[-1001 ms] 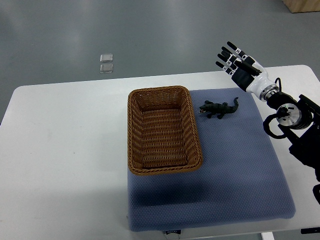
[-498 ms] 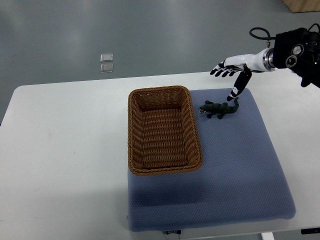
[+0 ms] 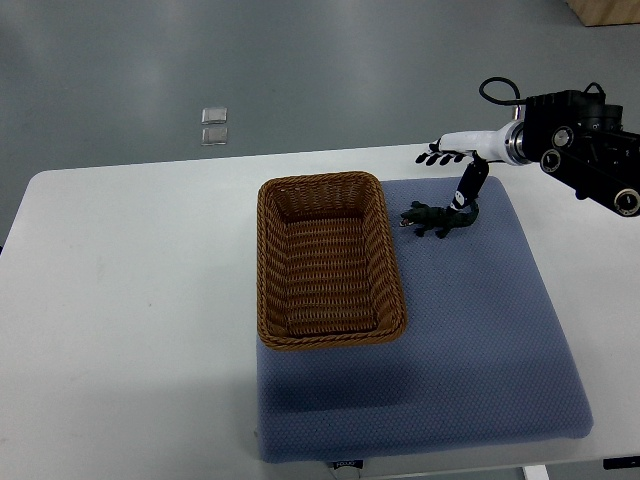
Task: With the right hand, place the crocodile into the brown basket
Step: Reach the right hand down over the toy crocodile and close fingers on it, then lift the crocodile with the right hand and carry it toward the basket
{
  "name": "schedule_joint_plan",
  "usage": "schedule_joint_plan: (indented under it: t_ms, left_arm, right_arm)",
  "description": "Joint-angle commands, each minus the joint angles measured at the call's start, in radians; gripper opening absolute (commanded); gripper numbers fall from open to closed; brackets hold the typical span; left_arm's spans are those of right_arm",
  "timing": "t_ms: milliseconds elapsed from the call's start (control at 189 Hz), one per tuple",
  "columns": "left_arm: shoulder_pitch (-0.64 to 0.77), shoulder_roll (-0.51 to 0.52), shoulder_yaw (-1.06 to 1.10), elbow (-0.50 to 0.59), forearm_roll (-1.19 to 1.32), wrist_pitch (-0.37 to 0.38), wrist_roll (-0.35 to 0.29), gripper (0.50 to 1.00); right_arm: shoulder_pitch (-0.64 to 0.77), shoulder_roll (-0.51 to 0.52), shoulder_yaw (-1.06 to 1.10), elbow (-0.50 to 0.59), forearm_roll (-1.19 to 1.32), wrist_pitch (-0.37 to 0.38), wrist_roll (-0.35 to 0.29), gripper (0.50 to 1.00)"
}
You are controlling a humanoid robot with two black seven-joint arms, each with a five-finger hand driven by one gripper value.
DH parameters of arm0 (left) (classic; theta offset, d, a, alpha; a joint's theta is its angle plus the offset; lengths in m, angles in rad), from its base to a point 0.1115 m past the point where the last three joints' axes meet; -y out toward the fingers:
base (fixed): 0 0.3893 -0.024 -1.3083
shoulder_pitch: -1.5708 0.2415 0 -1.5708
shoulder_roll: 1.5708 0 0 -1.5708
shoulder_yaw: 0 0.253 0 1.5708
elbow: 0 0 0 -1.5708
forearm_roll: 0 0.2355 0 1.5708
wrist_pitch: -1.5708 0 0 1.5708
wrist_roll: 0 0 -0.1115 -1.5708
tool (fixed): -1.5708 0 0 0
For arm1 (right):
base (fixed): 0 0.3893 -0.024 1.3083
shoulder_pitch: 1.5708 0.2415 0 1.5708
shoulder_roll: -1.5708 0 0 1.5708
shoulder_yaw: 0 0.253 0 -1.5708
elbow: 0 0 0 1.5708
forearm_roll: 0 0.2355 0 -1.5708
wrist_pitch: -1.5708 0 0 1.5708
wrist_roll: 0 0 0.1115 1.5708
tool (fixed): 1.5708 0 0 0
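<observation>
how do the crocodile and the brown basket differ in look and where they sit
The crocodile is small, dark green and solid; the brown basket is far larger, woven and open-topped with nothing inside. The crocodile lies wholly on the blue mat; the basket's left edge overhangs onto the white table. The right hand reaches down at the crocodile's tail, not the basket. Both rest flat, side by side, apart.

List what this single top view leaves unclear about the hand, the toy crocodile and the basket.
- Right hand: seen edge-on, so whether its thumb touches the crocodile tail cannot be told.
- Crocodile: too small and dark to make out surface detail.
- Right arm: cut off by the picture's right edge.
- Brown basket: the near wall's inner face is hidden by its own rim.
- Left hand: out of view.
</observation>
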Motion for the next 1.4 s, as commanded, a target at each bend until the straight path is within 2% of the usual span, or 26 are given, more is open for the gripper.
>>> schedule_joint_plan:
  t_ms: [0, 477, 577, 646, 741, 778, 868, 905, 995, 1033, 1085, 1144, 1197, 1393]
  left_arm:
    - [0.0, 0.0, 0.001, 0.001, 0.0, -0.001, 0.0, 1.0]
    - [0.0, 0.0, 0.001, 0.0, 0.001, 0.0, 0.0, 1.0]
    - [0.0, 0.0, 0.001, 0.0, 0.001, 0.0, 0.0, 1.0]
    - [0.0, 0.0, 0.003, 0.0, 0.001, 0.0, 0.0, 1.0]
    - [0.0, 0.0, 0.001, 0.0, 0.001, 0.0, 0.0, 1.0]
    - [0.0, 0.0, 0.003, 0.0, 0.001, 0.0, 0.0, 1.0]
    - [0.0, 0.0, 0.003, 0.0, 0.001, 0.0, 0.0, 1.0]
    - [0.0, 0.0, 0.003, 0.0, 0.001, 0.0, 0.0, 1.0]
    - [0.0, 0.0, 0.003, 0.0, 0.001, 0.0, 0.0, 1.0]
    - [0.0, 0.0, 0.003, 0.0, 0.001, 0.0, 0.0, 1.0]
    - [0.0, 0.0, 0.003, 0.0, 0.001, 0.0, 0.0, 1.0]
    - [0.0, 0.0, 0.001, 0.0, 0.0, 0.0, 0.0, 1.0]
    - [0.0, 0.0, 0.0, 0.001, 0.001, 0.0, 0.0, 1.0]
    - [0.0, 0.0, -0.003, 0.001, 0.0, 0.0, 0.0, 1.0]
  right_arm:
    - [-0.025, 0.015, -0.006, -0.007, -0.005, -0.042, 0.0, 0.928]
    - [-0.097, 0.041, -0.012, -0.045, -0.042, -0.131, 0.014, 0.917]
    - [-0.109, 0.041, -0.014, -0.06, -0.072, -0.149, 0.038, 0.901]
    - [-0.117, 0.041, -0.017, -0.064, -0.088, -0.157, 0.045, 0.87]
    - [-0.12, 0.041, -0.017, -0.067, -0.088, -0.164, 0.048, 0.86]
    - [-0.121, 0.043, -0.017, -0.07, -0.089, -0.166, 0.049, 0.817]
    - [-0.123, 0.047, -0.017, -0.07, -0.089, -0.166, 0.049, 0.782]
    - [-0.123, 0.055, -0.018, -0.073, -0.089, -0.166, 0.049, 0.744]
    - [-0.124, 0.066, -0.02, -0.079, -0.091, -0.172, 0.051, 0.717]
    - [-0.124, 0.072, -0.02, -0.083, -0.091, -0.174, 0.051, 0.664]
    - [-0.124, 0.076, -0.021, -0.088, -0.092, -0.174, 0.051, 0.629]
    - [-0.123, 0.076, -0.021, -0.09, -0.092, -0.172, 0.052, 0.548]
    - [-0.12, 0.076, -0.021, -0.09, -0.092, -0.172, 0.052, 0.513]
    - [-0.086, 0.073, -0.018, -0.087, -0.092, -0.167, 0.054, 0.5]
